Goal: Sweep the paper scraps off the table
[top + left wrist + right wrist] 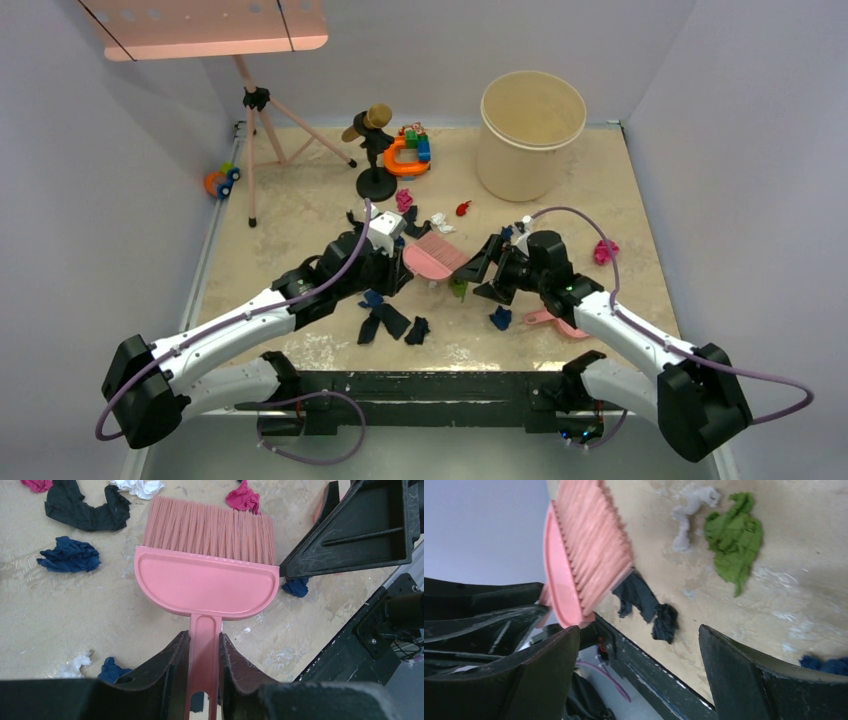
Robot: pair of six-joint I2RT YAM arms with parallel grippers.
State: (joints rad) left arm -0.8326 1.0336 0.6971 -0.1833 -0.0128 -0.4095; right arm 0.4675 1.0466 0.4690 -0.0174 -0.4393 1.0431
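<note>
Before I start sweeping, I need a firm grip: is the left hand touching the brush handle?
Touching. The left wrist view shows the left hand on the pink brush, a finger pressed against each side of its handle.

Bright, soft, even light; faint shadows on the table (300,215). Right wrist view slightly blurred, dark toward 6 o'clock.
</note>
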